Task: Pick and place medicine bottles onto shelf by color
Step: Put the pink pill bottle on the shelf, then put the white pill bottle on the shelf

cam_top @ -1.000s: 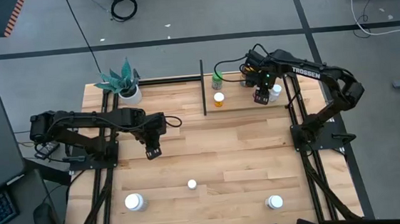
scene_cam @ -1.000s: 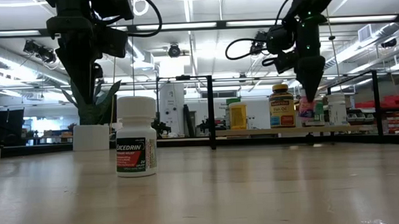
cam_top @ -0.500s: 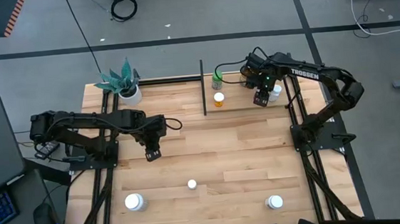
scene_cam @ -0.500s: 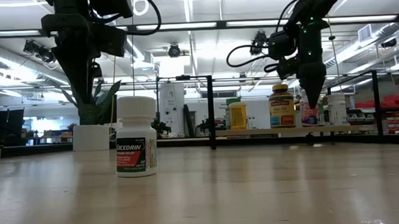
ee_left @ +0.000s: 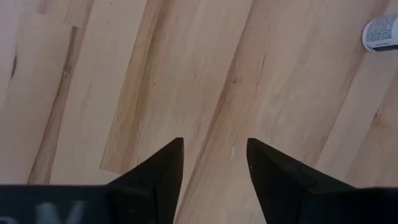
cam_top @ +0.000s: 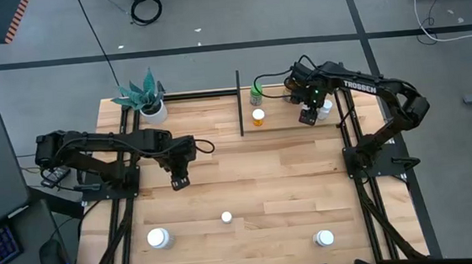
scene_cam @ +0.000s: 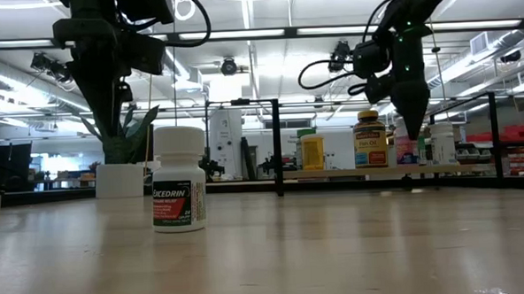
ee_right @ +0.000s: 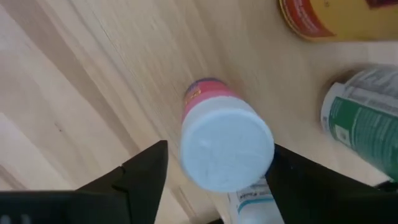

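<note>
Workshop: bright ceiling lights and racks beyond my wooden table (cam_top: 290, 170); a potted plant (cam_top: 145, 97) stands at its far left corner.
Shelf: the small light board (cam_top: 281, 116) with black uprights sits at the far right of the table; on it I see an amber bottle (cam_top: 258, 117), a green-capped bottle (cam_top: 256, 93), and more bottles beside my right arm.
Right gripper (ee_right: 217, 177): above the shelf, fingers spread wide on either side of a pink bottle with a white cap (ee_right: 227, 146), not touching it. I judge this bottle just placed or about to be taken.
Left gripper (ee_left: 214, 165): hangs over bare table at the left, fingers parted, holding nothing.
Waiting bottles: three white-capped ones near the front edge, one at the left (cam_top: 157, 238), a small one (cam_top: 226, 218) in the middle, one at the right (cam_top: 323, 238).
Risk: the pink bottle stands close to its neighbours, including a green-labelled one (ee_right: 367, 118); a sideways drift could clip its cap and topple it into them.
</note>
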You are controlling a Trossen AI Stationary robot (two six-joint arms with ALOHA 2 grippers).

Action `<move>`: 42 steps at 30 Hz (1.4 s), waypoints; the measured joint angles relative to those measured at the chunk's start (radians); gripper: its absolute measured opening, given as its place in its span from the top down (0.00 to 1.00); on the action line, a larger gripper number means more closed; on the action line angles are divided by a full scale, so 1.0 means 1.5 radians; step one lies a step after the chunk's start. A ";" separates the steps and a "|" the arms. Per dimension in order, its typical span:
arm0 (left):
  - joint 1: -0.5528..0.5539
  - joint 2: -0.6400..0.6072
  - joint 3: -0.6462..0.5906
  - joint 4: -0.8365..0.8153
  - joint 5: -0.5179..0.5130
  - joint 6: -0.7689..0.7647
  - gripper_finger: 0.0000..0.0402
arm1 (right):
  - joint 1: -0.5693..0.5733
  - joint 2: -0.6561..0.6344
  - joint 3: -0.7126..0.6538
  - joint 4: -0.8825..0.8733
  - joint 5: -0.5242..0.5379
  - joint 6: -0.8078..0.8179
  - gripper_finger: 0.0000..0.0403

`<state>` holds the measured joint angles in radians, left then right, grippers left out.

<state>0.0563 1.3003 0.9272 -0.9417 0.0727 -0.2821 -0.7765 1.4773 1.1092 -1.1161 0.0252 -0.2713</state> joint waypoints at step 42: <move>-0.044 0.002 0.023 0.157 0.114 0.151 0.46 | 0.900 0.067 0.150 -0.004 -0.022 1.531 0.32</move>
<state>-0.0097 1.3033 0.9619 -0.7059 0.2440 -0.0557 0.5738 1.5781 1.3346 -1.1226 -0.0079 2.0249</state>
